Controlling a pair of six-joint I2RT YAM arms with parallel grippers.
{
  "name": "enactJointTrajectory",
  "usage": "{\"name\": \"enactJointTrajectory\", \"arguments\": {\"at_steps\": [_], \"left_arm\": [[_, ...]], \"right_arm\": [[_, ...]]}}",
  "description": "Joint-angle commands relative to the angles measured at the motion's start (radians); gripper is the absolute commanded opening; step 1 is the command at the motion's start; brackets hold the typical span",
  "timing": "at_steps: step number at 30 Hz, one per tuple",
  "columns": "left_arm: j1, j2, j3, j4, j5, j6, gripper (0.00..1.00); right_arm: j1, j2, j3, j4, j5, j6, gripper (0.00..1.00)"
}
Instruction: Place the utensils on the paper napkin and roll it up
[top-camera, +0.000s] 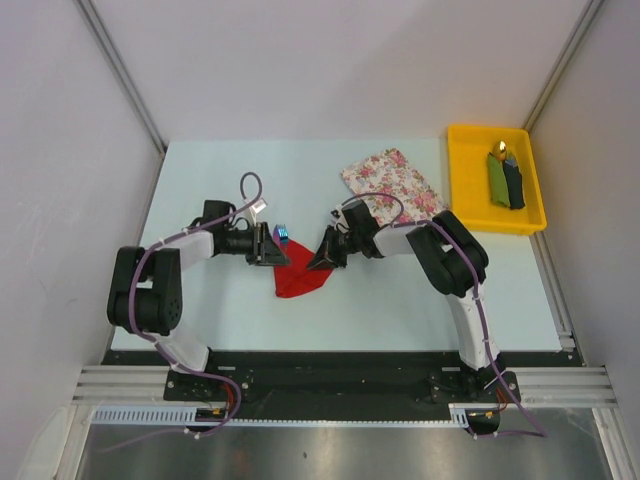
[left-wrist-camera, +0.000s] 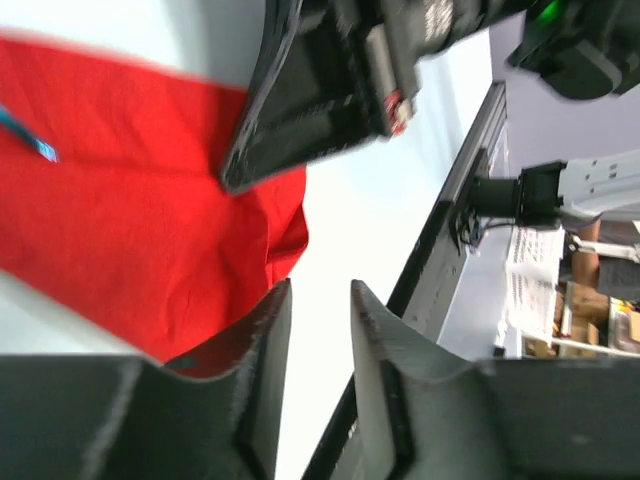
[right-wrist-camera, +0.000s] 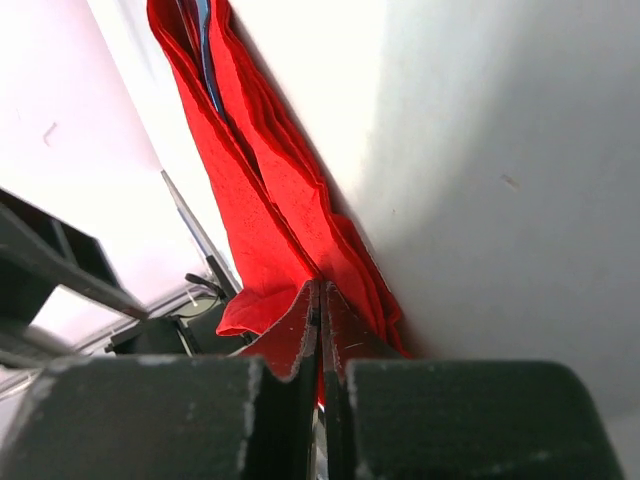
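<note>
The red paper napkin (top-camera: 298, 278) lies crumpled and folded on the pale table between my two grippers. My right gripper (top-camera: 326, 252) is shut on the napkin's right edge; in the right wrist view its jaws (right-wrist-camera: 322, 292) are pressed together on the red folds (right-wrist-camera: 262, 200). A blue utensil (right-wrist-camera: 205, 50) shows inside the fold, and its blue end (top-camera: 282, 236) sticks out by the left gripper. My left gripper (top-camera: 270, 246) stands partly open at the napkin's left side, with only bare table between its fingers (left-wrist-camera: 258, 340). The napkin (left-wrist-camera: 130, 220) fills the left of that view. A small pink-purple piece shows at the napkin's top edge.
A floral print cloth (top-camera: 392, 185) lies behind the right arm. A yellow tray (top-camera: 468, 190) at the back right holds a green roll and a dark roll (top-camera: 505, 180). The black rail at the table's near edge (left-wrist-camera: 440, 250) runs some way from the left gripper.
</note>
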Motion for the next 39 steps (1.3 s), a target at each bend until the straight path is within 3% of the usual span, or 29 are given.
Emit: {"name": "enactJointTrajectory", "arguments": {"at_steps": [1, 14, 24, 28, 35, 39], "left_arm": [[0.000, 0.019, -0.020, -0.156, 0.019, 0.137, 0.32], [-0.031, 0.137, -0.001, -0.281, -0.021, 0.299, 0.25], [-0.083, 0.186, 0.009, -0.216, -0.098, 0.272, 0.25], [-0.082, 0.208, 0.008, -0.227, -0.133, 0.270, 0.20], [-0.068, 0.110, 0.020, -0.186, -0.013, 0.246, 0.29], [-0.046, 0.024, 0.045, -0.152, -0.070, 0.208, 0.29]], "right_arm": [[-0.005, -0.010, 0.015, -0.035, 0.064, -0.057, 0.00], [-0.005, 0.003, 0.028, -0.040, 0.067, -0.065, 0.00], [-0.010, -0.001, 0.031, -0.049, 0.064, -0.071, 0.00], [-0.007, -0.018, 0.043, -0.050, 0.062, -0.085, 0.00], [-0.003, -0.018, 0.063, -0.089, 0.078, -0.122, 0.00], [0.000, -0.014, 0.064, -0.096, 0.085, -0.129, 0.00]]}}
